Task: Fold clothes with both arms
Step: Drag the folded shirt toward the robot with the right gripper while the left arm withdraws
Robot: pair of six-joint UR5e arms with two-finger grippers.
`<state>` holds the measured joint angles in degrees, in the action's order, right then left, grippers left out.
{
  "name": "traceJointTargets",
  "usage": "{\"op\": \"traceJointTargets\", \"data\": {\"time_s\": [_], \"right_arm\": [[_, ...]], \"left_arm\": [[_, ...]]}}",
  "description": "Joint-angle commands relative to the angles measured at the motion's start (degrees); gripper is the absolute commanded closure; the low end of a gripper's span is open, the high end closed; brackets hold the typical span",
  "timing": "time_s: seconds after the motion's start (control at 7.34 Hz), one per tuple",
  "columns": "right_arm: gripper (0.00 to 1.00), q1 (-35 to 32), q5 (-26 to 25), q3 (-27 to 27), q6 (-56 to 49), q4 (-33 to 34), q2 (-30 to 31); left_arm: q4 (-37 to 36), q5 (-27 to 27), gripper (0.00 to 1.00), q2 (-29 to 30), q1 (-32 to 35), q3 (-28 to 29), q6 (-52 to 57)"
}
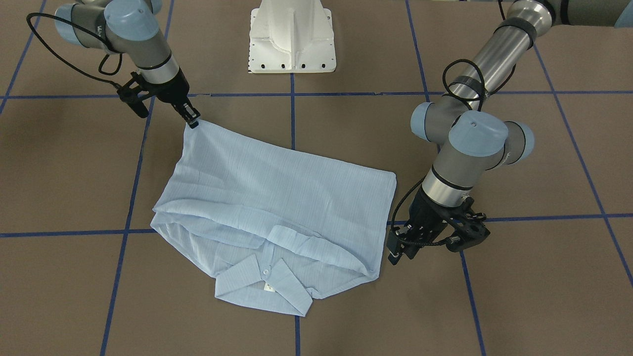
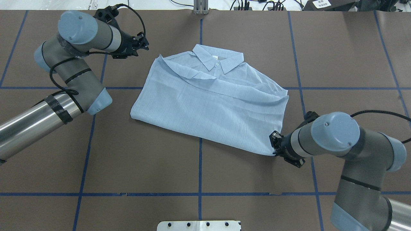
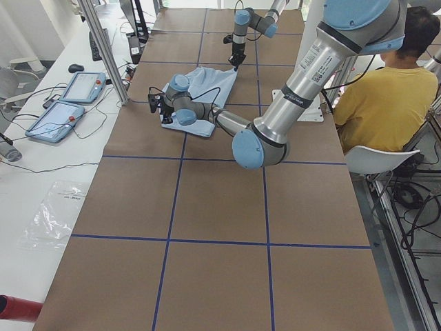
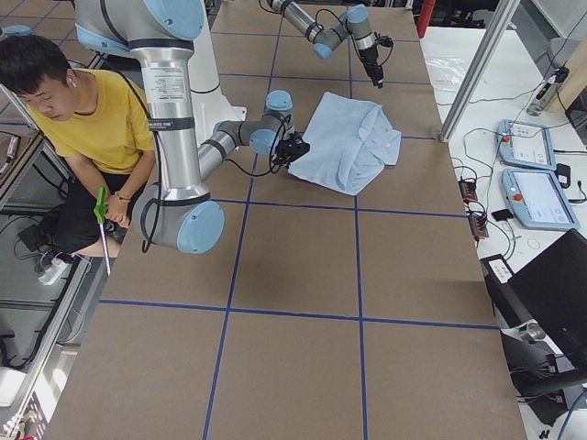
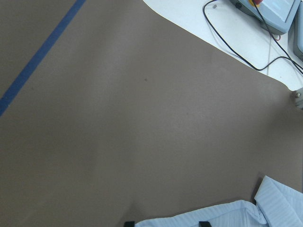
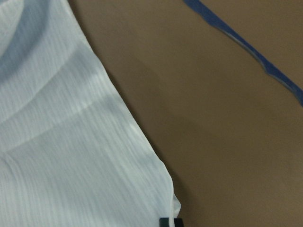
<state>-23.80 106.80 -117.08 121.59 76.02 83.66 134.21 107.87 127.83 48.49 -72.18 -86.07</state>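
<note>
The pale-blue striped shirt (image 2: 208,102) lies folded on the brown table, collar (image 2: 218,59) at the far side and a white button at the neck. My right gripper (image 2: 273,145) is shut on the shirt's near right corner, which is drawn to a point at the right gripper (image 1: 193,122). In the right wrist view the cloth (image 6: 71,156) ends between two dark fingertips at the bottom edge. My left gripper (image 2: 145,43) stands open just off the shirt's far left corner. In the left wrist view its two separated fingertips (image 5: 129,223) frame the shirt's edge (image 5: 222,213).
The white ribbed pedestal (image 1: 292,39) stands at the robot side. Blue tape lines (image 2: 199,166) grid the table. A seated person in a yellow top (image 4: 92,119) is beside the table. Pendant tablets (image 3: 83,86) and cables lie on the white bench past the far edge.
</note>
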Motion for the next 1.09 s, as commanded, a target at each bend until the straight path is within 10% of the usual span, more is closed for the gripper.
{"op": "traceJointTargets", "data": {"time_s": [0.0,0.41,0.68,0.95], "right_arm": [[1.00,8.6,7.3,-6.6,1.7,0.1,7.5],[1.00,20.0,7.7,-8.9,10.1,-0.2,7.7],[0.00,17.0,7.8,-9.5,10.2,-0.3,7.7],[0.00,10.9,7.4,-10.2,10.3,-0.3,7.5]], "left_arm": [[0.0,5.0,0.46,-4.6,-0.4,-7.9,-0.2],[0.0,9.9,0.46,-6.4,-2.5,-14.1,-8.6],[-0.5,9.6,0.34,-8.8,-5.2,-16.1,-10.3],[-3.9,9.0,0.32,-11.4,-10.3,-19.9,-14.1]]}}
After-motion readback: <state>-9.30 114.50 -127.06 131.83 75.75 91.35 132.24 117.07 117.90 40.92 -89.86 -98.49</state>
